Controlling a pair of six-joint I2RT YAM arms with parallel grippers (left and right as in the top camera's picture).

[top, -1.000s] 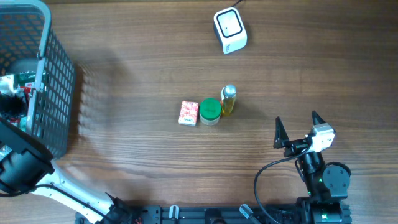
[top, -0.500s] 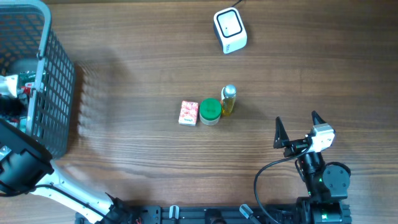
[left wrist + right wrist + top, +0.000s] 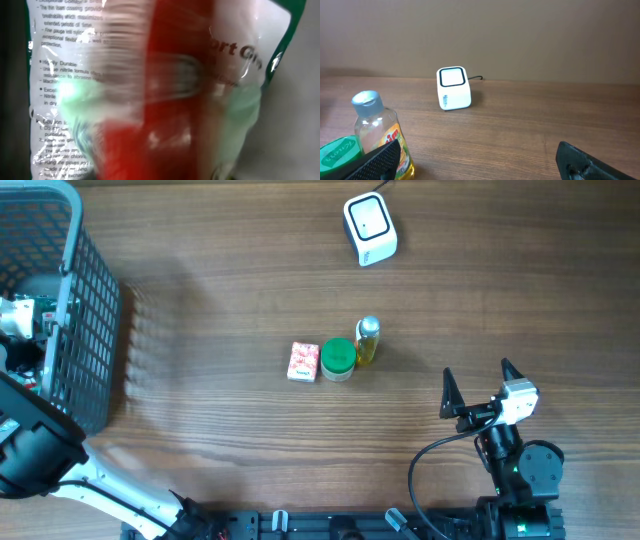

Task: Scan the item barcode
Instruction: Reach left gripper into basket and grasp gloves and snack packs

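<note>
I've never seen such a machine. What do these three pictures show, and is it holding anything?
Two robot arms work at a wooden table. One picture looks straight down; the other two come from cameras on the wrists. On the table are a white barcode scanner, a pink box, a green-lidded jar and a yellow bottle. The left arm reaches into a plastic basket; its camera shows only a printed plastic packet up close, and whether it is gripped is unclear. The right gripper is open and empty.
</note>
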